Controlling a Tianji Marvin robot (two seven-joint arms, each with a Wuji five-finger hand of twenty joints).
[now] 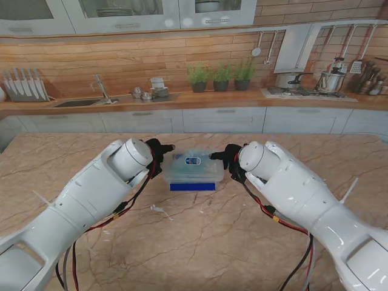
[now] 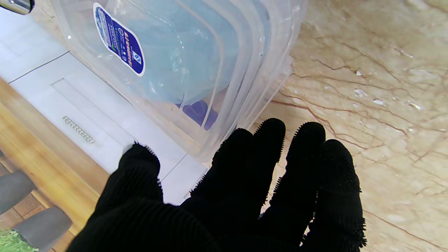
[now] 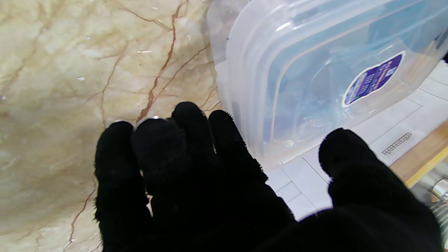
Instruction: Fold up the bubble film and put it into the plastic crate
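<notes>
1. Fingers, stand view: left hand (image 1: 159, 154) and right hand (image 1: 231, 160) flank the plastic crate (image 1: 193, 171) on the counter (image 1: 200, 242), one at each end; whether they touch its walls cannot be told. Bubble film: pale blue mass inside the crate, seemingly already placed. Sticker on the lid: too small to read.
2. Left wrist view: left fingers (image 2: 269, 140) extended, lightly apart, thumb set off, holding nothing; tips just beside the crate's corner. Bubble film (image 2: 182, 59) visible through the clear plastic. Sticker (image 2: 120, 40): blue oval, white print, illegible.
3. Right wrist view: right fingers (image 3: 189, 119) side by side, thumb apart, holding nothing, at the crate wall. Sticker (image 3: 372, 78): unreadable.
4. Risk, judged: uneven squeeze may slide or tip the light crate; slick walls may slip.
</notes>
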